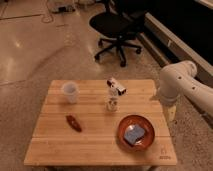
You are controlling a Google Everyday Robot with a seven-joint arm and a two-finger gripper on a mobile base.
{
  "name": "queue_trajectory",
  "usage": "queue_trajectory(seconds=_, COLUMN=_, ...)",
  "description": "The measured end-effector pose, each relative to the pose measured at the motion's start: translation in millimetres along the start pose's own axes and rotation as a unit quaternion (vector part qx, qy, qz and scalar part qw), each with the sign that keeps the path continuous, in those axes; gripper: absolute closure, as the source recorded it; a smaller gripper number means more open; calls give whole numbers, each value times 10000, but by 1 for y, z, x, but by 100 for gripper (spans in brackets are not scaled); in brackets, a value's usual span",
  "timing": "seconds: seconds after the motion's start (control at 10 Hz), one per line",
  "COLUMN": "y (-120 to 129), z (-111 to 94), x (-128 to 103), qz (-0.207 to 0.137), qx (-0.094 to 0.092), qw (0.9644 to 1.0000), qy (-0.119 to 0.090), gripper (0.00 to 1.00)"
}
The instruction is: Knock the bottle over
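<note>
The bottle (pixel 113 96) stands upright at the far centre of the tabletop (pixel 95 145). The gripper (pixel 171 114) hangs just off the tabletop's right edge, well apart from the bottle, with the jaws spread wide and empty. No step is complete: the approach and the push are both still to do.
</note>
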Motion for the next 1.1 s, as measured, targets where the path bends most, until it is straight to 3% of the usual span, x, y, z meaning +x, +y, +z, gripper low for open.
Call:
queue_trajectory(seconds=0.7, y=0, z=0, x=0, qz=5, qx=-1, qw=10000, qy=1, gripper=22)
queue_trajectory(seconds=0.8, y=0, z=0, x=0, qz=14, qx=-5, qw=10000, qy=1, gripper=29)
queue_trajectory(seconds=1.0, y=-4, z=-1, x=6, qz=24, qx=9, qw=10000, qy=4, gripper=54)
queue_trajectory(seconds=1.1, y=-9, z=0, x=10, qz=21, qx=9, qw=10000, qy=15, gripper=58)
